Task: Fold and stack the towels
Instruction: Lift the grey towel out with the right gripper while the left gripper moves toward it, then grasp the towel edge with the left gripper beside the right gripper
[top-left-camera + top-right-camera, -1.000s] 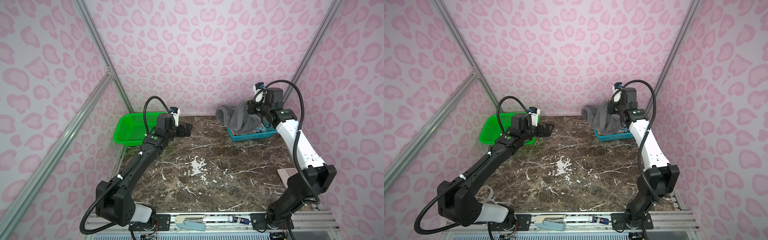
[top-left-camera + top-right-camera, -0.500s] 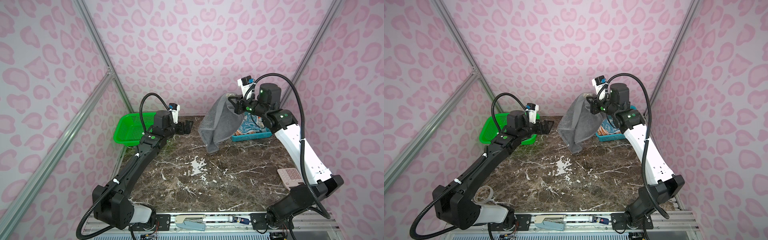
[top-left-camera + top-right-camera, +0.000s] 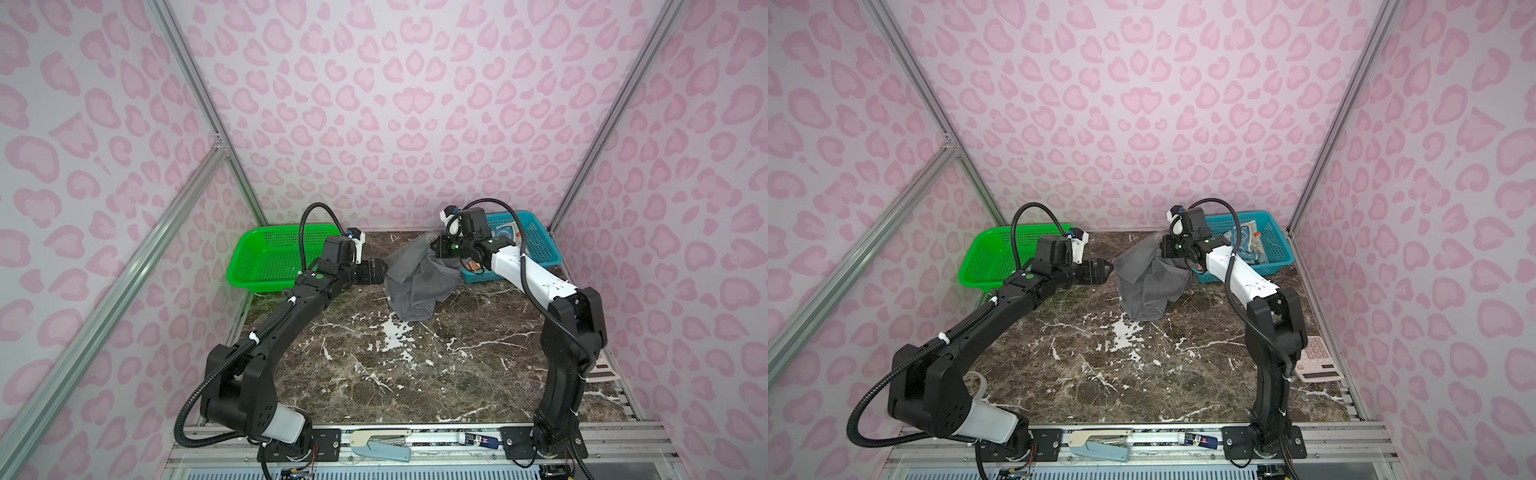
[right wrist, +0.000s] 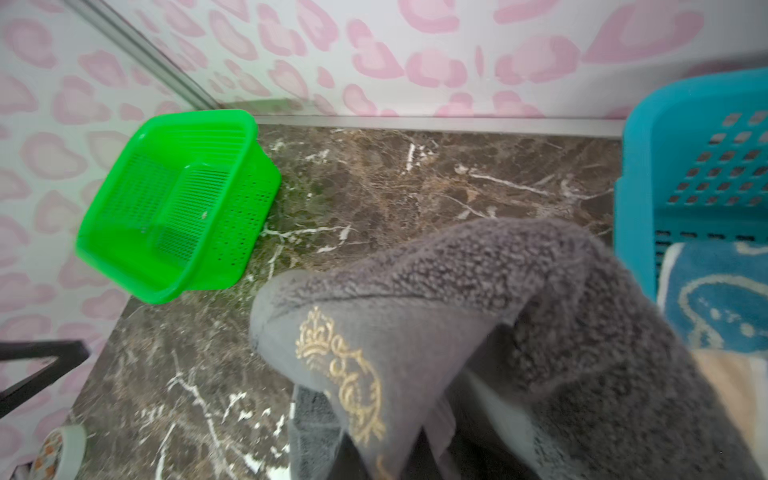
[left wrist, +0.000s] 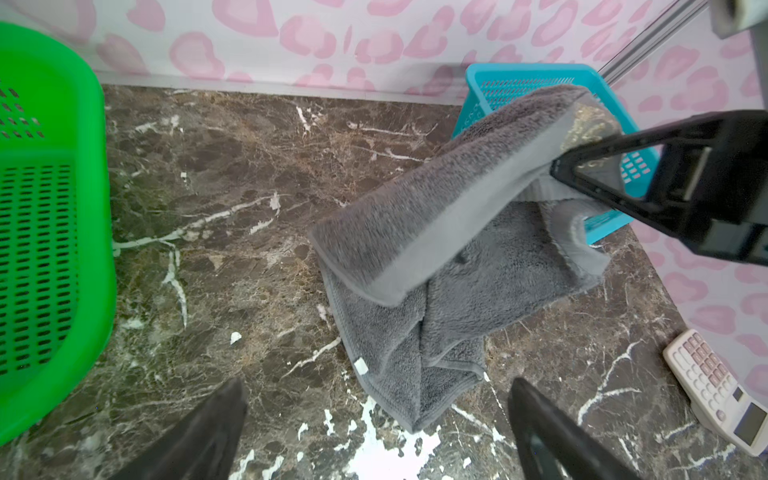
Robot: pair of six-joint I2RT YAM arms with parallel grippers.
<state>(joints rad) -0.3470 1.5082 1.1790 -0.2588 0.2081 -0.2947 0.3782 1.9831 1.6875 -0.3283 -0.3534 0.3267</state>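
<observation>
Dark-grey towel [image 3: 415,282]: thick terry with a flat hem band, hanging crumpled from right gripper [image 5: 559,172], which is clamped on its top edge. Low corner on marble table [image 3: 415,374], beside perforated teal basket [image 3: 538,245]. Left gripper [image 3: 1105,266] spread wide, empty. Gold crest [image 4: 345,370] shows best in right wrist view.

Green basket [image 3: 249,270], teal basket [image 3: 540,245], calculator [image 3: 1318,363], tape roll [image 4: 58,453], marble tabletop [image 3: 415,374]

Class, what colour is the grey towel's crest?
Gold crest on the grey towel; right wrist view shows it best.
</observation>
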